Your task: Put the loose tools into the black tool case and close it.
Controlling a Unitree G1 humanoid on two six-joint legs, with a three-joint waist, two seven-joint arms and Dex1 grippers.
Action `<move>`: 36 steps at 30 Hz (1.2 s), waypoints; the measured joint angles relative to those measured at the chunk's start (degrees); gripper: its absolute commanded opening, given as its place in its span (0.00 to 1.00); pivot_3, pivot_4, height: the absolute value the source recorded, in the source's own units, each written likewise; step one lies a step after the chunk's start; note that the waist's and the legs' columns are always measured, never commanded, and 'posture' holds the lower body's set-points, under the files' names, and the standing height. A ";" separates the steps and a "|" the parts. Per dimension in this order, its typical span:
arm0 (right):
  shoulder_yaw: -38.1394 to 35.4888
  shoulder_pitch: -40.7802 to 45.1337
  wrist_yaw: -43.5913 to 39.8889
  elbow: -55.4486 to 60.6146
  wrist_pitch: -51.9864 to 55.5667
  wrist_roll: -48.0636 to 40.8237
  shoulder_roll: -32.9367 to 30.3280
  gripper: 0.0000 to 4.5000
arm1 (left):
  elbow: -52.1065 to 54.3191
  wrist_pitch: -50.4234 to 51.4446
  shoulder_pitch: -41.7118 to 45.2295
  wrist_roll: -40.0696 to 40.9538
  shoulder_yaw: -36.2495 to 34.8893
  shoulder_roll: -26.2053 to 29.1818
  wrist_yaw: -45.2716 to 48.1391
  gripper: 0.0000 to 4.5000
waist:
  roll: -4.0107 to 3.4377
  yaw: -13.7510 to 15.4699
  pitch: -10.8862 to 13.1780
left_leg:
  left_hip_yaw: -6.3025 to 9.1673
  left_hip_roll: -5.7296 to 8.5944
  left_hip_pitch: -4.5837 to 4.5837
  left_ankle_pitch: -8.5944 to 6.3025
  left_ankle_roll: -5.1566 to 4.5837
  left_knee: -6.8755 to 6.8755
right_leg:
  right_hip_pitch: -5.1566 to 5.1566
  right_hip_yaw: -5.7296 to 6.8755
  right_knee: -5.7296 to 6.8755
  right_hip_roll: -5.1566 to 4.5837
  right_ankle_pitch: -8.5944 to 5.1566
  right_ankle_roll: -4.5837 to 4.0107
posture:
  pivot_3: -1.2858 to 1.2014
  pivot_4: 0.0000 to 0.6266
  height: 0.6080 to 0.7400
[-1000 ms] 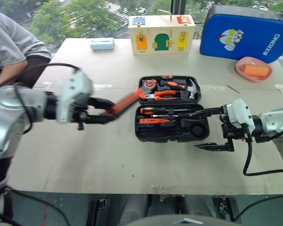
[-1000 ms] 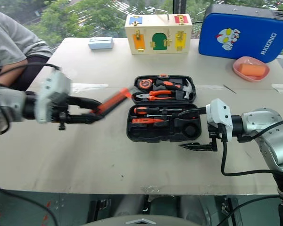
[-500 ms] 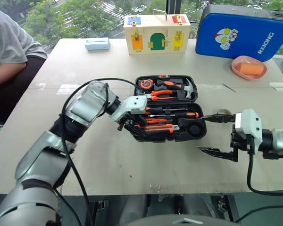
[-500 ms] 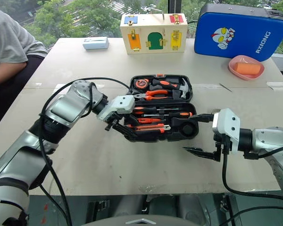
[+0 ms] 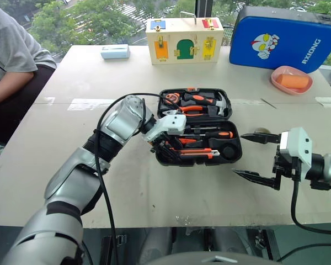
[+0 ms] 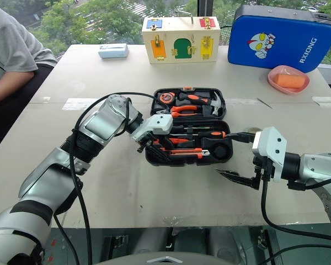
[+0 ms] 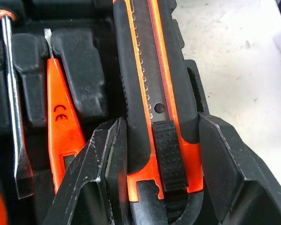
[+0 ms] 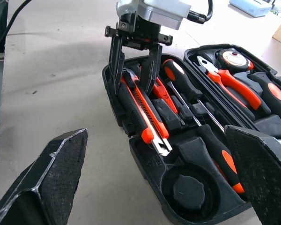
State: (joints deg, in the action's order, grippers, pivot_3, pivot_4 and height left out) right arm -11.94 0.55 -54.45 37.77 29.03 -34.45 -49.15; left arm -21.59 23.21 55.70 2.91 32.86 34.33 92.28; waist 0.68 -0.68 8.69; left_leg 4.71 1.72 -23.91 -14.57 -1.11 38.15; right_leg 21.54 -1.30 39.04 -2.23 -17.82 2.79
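Note:
The black tool case (image 5: 230,112) lies open at mid-table. My left gripper (image 5: 161,148) reaches into its near left end, shut on the handle end of the orange-and-black utility knife (image 8: 143,110), which lies along the front row of the case. In the left wrist view both fingers (image 7: 107,159) press the knife (image 7: 150,93) from either side. A slim orange tester screwdriver (image 7: 61,126) lies beside it, with two black-and-orange screwdrivers (image 8: 178,77) behind. The round recess is empty. My right gripper (image 5: 241,154) hangs open just right of the case, holding nothing.
Pliers (image 5: 190,109), a hammer (image 5: 220,102) and a tape measure (image 5: 172,99) fill the lid half. A blue cartoon-printed case (image 5: 287,36), a wooden latch box (image 5: 186,38), a pink dish (image 5: 294,80) and a small pale box (image 5: 115,51) stand at the back. A person (image 5: 11,55) sits at the far left.
My left gripper has swung right and down with the utility knife, from the air left of the case into the case's front row. The right gripper has stayed open beside the case.

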 measured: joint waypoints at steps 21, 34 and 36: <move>4.36 4.90 -1.31 -2.92 -0.59 0.52 0.01 1.00 | 9.13 6.18 -2.04 5.50 -5.26 3.43 -1.99 0.00 | 0.03 0.03 0.02 | 0.04 0.00 -0.01 0.09 0.16 0.06 | -0.01 0.02 0.03 0.00 0.00 0.01 | 0.52 0.24 0.96; 4.33 4.20 -1.05 -2.87 -0.56 0.94 0.01 1.00 | 9.50 -3.24 -4.77 -3.16 -0.46 1.85 -5.11 0.00 | -0.05 0.06 -0.08 | 0.05 0.00 0.21 0.00 0.00 0.07 | -0.27 0.01 -0.02 -0.02 0.00 0.01 | 0.52 0.24 0.96; 4.31 4.05 -0.64 -2.79 -0.44 0.91 0.01 1.00 | 9.40 -5.45 -5.25 -4.44 -0.40 1.35 -6.02 0.00 | -0.06 0.19 -0.10 | 0.16 0.00 0.23 -0.02 -0.02 0.14 | -0.36 0.03 -0.02 -0.02 0.00 0.01 | 0.52 0.24 0.96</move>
State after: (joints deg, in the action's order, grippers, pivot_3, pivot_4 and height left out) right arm -7.63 4.60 -55.09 34.97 28.59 -33.54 -49.14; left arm -12.18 17.76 50.45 -1.53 32.46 35.68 86.26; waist 0.62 -0.49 8.60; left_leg 4.86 1.72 -23.68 -14.58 -1.13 38.29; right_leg 21.18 -1.27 39.03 -2.26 -17.83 2.80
